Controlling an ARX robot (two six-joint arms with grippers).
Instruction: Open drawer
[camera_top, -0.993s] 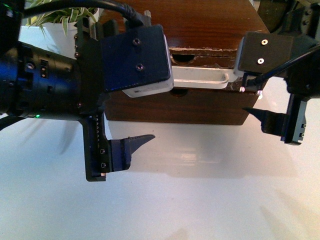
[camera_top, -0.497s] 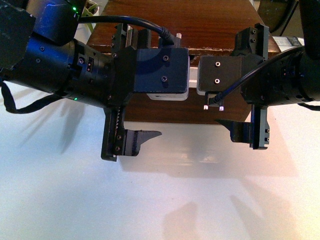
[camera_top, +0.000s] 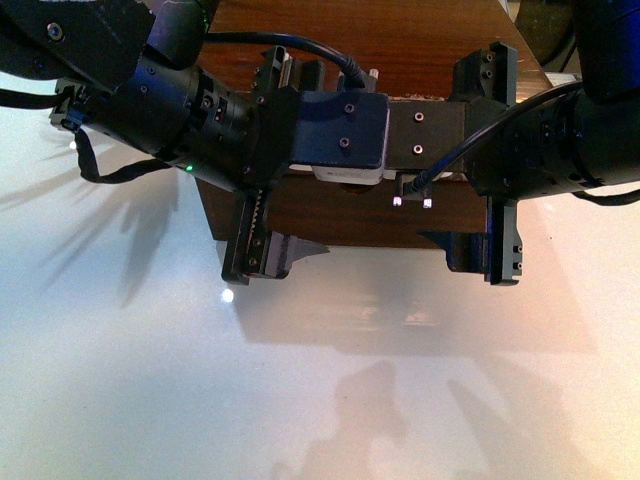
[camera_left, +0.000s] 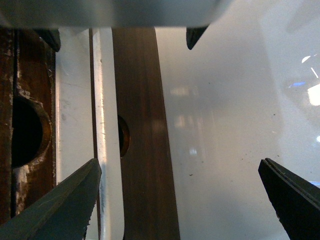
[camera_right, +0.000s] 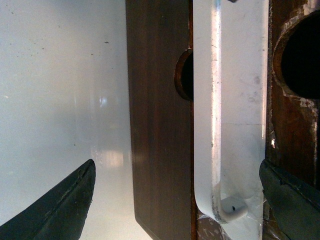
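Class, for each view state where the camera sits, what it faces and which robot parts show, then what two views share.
Front: on the robot's body between the arms, facing the wooden cabinet; left gripper and right gripper show.
Left wrist: on the left wrist, facing the white handle; its two fingers show.
Right wrist: on the right wrist, facing the drawer; its two fingers show.
Shared: both wrist views show the handle.

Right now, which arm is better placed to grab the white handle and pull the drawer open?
Right, probably. The right gripper is open, its fingers straddling the white handle near its end. The left gripper is open too, but one finger sits over the handle rather than past it, so it needs shifting.
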